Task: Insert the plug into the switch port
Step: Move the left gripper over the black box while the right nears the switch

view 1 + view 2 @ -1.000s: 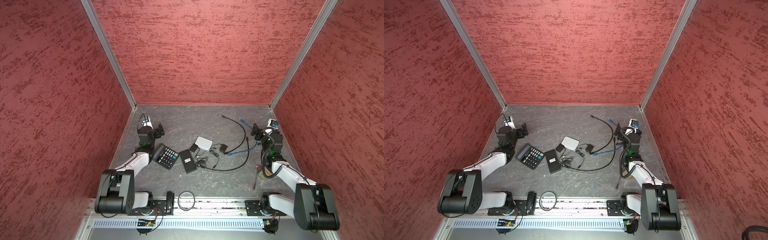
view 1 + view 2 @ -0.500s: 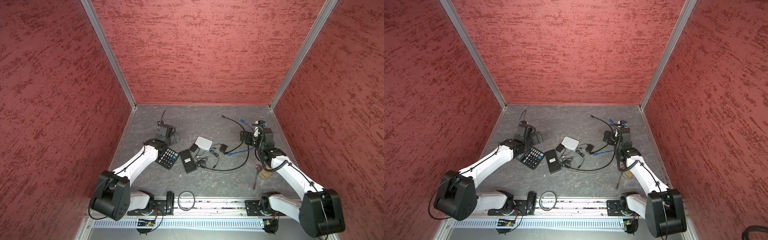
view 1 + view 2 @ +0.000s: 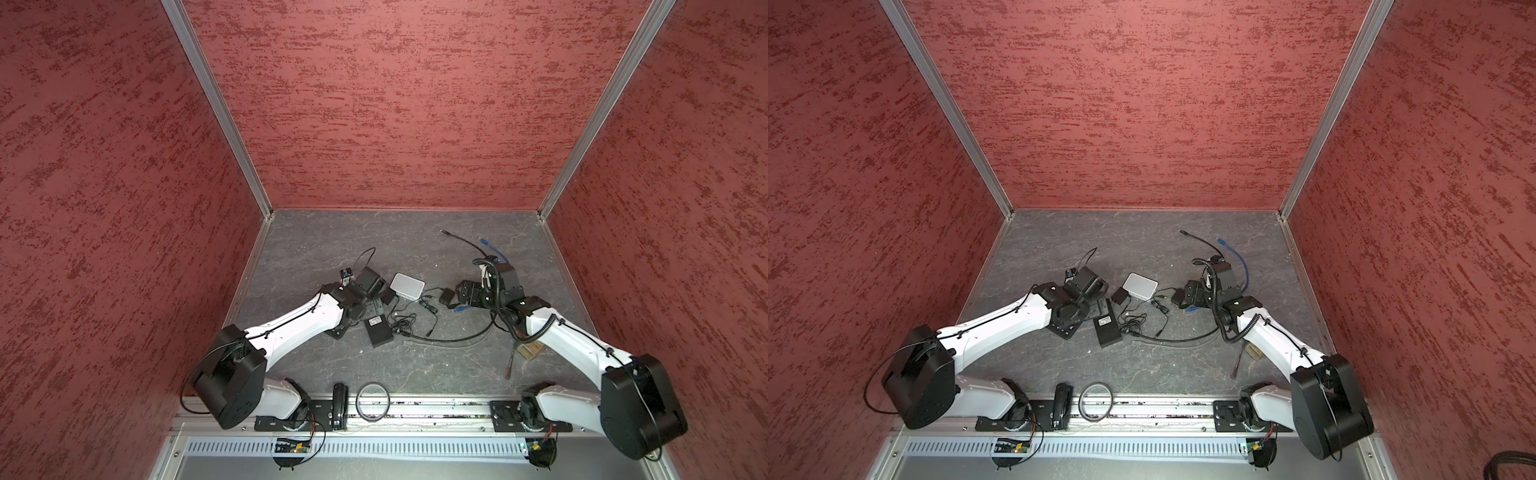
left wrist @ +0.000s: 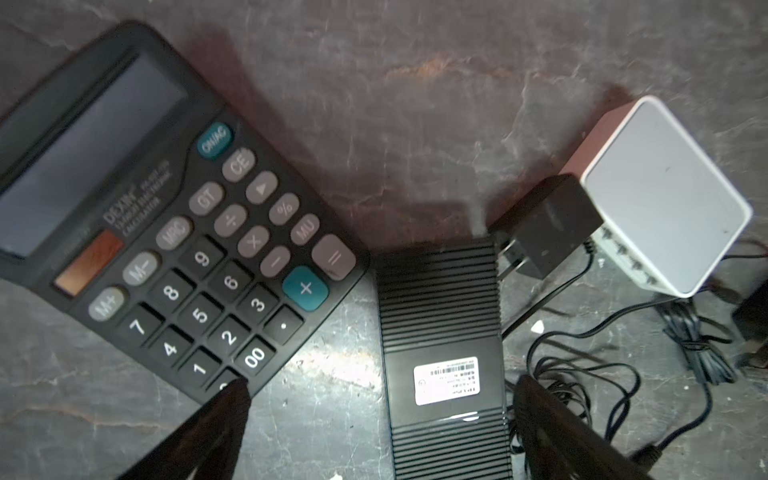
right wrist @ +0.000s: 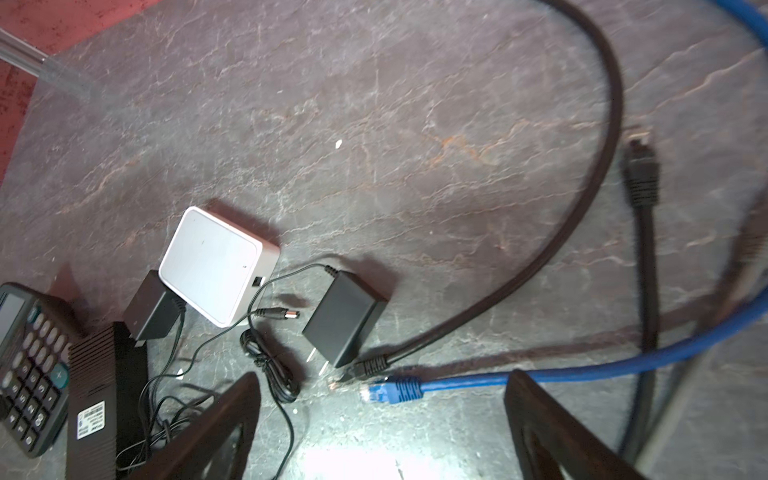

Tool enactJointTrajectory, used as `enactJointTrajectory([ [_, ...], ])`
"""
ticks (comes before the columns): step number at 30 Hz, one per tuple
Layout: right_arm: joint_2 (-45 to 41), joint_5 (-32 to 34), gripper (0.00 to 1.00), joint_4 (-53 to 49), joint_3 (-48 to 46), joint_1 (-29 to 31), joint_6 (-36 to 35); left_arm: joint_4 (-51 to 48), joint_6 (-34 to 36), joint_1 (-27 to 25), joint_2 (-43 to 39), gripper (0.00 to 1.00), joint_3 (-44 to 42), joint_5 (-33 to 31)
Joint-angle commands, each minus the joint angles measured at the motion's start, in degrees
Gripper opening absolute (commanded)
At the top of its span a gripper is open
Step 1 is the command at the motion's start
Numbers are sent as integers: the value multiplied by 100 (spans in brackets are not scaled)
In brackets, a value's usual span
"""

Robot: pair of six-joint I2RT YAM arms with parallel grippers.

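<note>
Two switch boxes lie mid-table. One is a white box (image 3: 407,286) (image 3: 1140,286) with a row of ports (image 4: 623,257) along one side. The other is a black ribbed box (image 4: 444,316) (image 3: 379,330) with a white label facing up. My left gripper (image 4: 380,384) hangs open above the black box, its fingers either side of the labelled end. A blue cable's plug (image 5: 382,392) (image 3: 459,308) lies loose on the table. My right gripper (image 5: 382,382) is open over it and touches nothing. A black cable's plug (image 5: 365,368) lies just beside the blue one.
A calculator (image 4: 166,232) sits next to the black box, one left fingertip (image 4: 232,399) over its corner. Two black power adapters (image 5: 345,324) (image 5: 151,307) and thin tangled cords (image 5: 270,374) lie around the white box. A thick black cable (image 5: 582,208) loops behind. A screwdriver (image 3: 510,365) lies near the right arm.
Both arms have swung in from the side walls toward the middle. The left gripper now hangs over the black box and the right over the blue plug.
</note>
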Motion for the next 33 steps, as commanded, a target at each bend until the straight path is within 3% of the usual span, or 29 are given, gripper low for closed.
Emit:
enactJointTrajectory([
  [1, 105, -132, 93, 228, -50, 64, 177, -345, -483, -182, 150, 100, 213, -6],
  [8, 392, -384, 93, 623, -95, 112, 227, -310, -591, -455, 776, 100, 527, 149],
  [20, 499, -469, 93, 892, -220, 173, 361, -27, -478, -492, 1482, 99, 686, 364],
  [27, 620, -504, 92, 973, -213, 209, 414, 208, -479, -473, 1768, 95, 640, 513],
  [33, 726, -548, 92, 973, -167, 235, 423, 315, -445, -448, 1824, 85, 522, 447],
])
